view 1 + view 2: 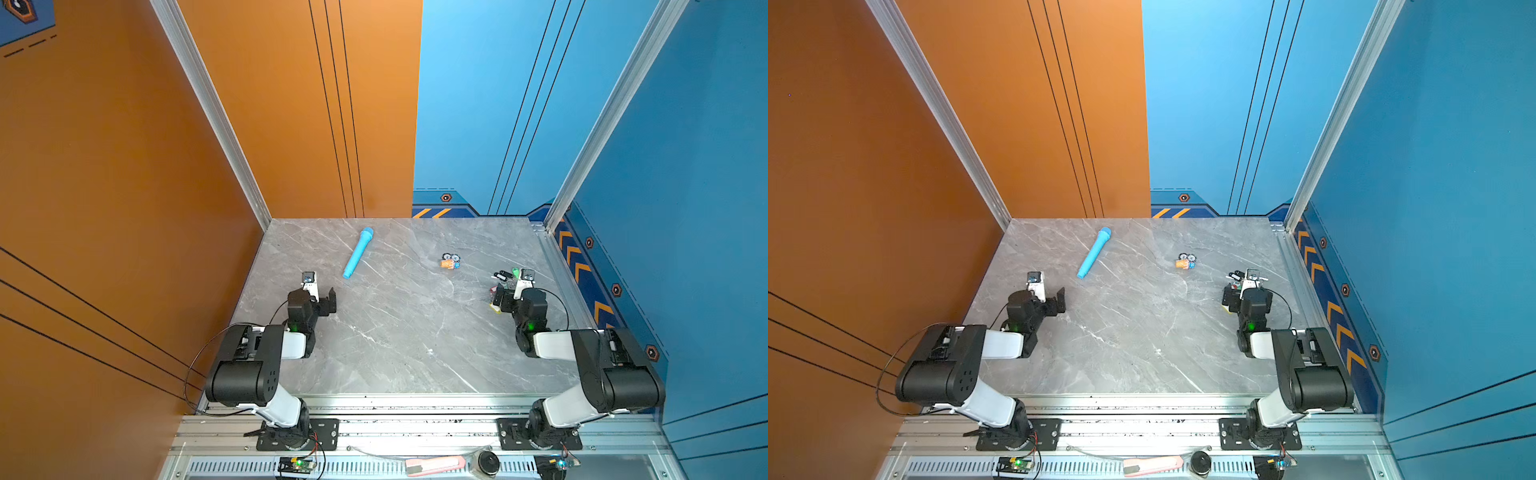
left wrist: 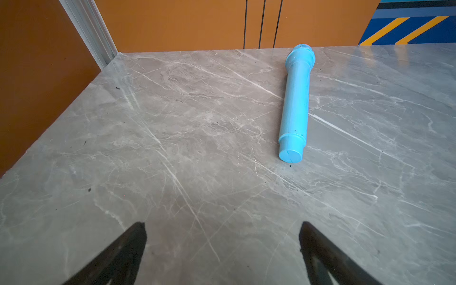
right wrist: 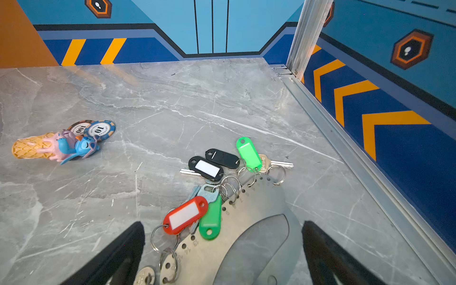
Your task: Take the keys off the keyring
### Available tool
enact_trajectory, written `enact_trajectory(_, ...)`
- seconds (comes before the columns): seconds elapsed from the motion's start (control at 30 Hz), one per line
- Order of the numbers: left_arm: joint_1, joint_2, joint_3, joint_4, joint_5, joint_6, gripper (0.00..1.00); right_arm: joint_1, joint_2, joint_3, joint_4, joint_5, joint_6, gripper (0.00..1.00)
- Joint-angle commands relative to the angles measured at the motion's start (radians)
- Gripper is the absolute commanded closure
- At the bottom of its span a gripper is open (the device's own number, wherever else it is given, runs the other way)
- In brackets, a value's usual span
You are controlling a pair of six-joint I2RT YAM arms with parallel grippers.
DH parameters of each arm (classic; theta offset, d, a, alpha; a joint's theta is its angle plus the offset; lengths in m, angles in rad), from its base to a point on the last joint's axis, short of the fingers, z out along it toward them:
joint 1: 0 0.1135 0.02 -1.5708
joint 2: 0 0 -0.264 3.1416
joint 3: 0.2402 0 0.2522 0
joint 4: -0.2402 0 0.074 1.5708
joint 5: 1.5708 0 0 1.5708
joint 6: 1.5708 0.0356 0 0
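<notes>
Over one end of the keyring (image 3: 259, 204), found right pincer (image 3: 223, 227) spread fully wide, gripping nothing; could not judge contact with it. Noted keys (image 3: 208, 191) fanned along the keyring's holed edge on split rings, tags red, green and black, lying on the tabletop (image 3: 172, 98). Well apart from the keyring, found left pincer (image 2: 222, 225) equally wide, empty. Near the keyring, noted toy cluster (image 1: 450, 262); farther off, light-blue tube (image 1: 358, 252).

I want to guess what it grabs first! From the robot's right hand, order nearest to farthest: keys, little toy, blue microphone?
In a top view, from the right hand:
1. keys, just at its tips, right side.
2. little toy, farther back, near the middle.
3. blue microphone, across on the left.
</notes>
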State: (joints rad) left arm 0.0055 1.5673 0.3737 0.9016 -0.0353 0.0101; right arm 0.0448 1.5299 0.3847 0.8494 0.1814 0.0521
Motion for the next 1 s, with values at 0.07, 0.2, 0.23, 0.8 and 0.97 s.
enact_trajectory(0.07, -0.004, -0.006, 0.01, 0.01, 0.012, -0.003, 0.02, -0.002, 0.0, -0.006, 0.02, 0.017, 0.011, 0.0)
enact_trajectory(0.2, -0.004, -0.007, 0.011, 0.01, 0.012, -0.004, 0.02, -0.002, 0.002, -0.006, 0.02, 0.018, 0.011, 0.0)
enact_trajectory(0.23, -0.004, -0.006, 0.011, 0.01, 0.011, -0.004, 0.02, -0.002, 0.001, -0.006, 0.019, 0.018, 0.011, 0.0)
enact_trajectory(0.8, -0.002, -0.004, 0.01, 0.008, 0.014, -0.004, 0.02, -0.007, 0.001, -0.006, 0.019, 0.007, 0.014, 0.0)
enact_trajectory(0.97, -0.008, -0.057, 0.011, -0.025, 0.02, 0.006, 0.02, -0.011, -0.04, 0.013, -0.046, -0.025, 0.007, 0.0)
